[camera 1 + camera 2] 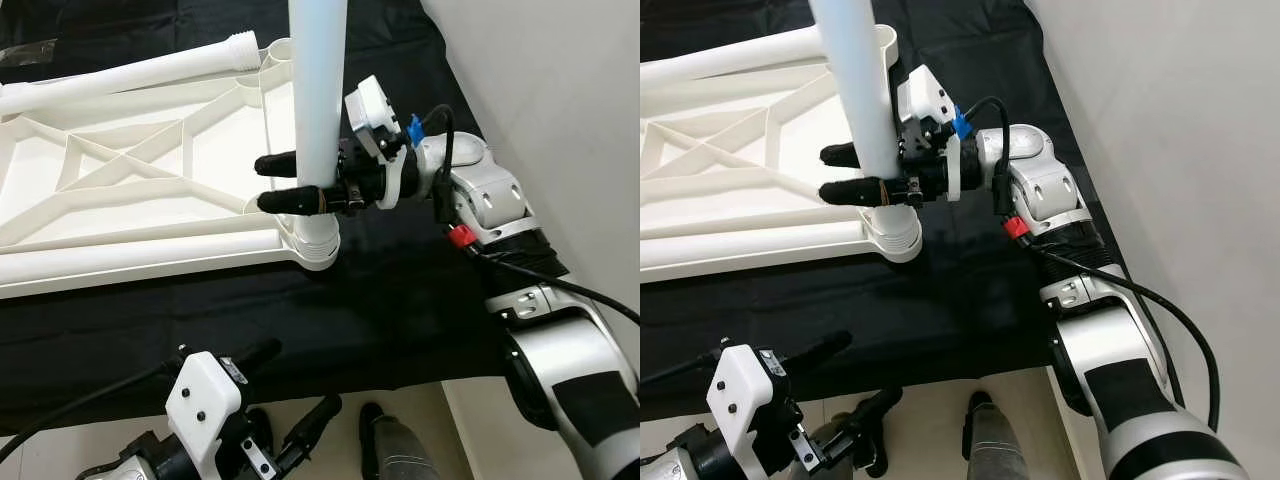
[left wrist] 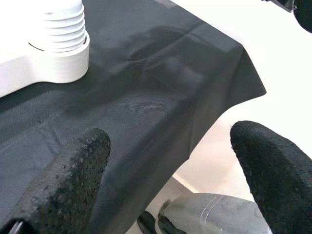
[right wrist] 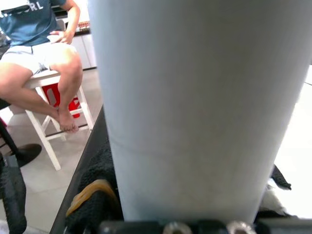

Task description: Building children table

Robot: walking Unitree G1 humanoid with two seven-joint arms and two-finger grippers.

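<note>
Left gripper (image 1: 285, 400), jaws apart, hangs low at the black cloth's (image 1: 300, 320) near edge; right gripper (image 1: 275, 182) clamps the upright white leg (image 1: 318, 90) seated in the corner socket (image 1: 318, 245) of the upturned white table frame (image 1: 130, 180).

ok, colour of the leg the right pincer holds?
White table leg, clearest in the left eye view.
</note>
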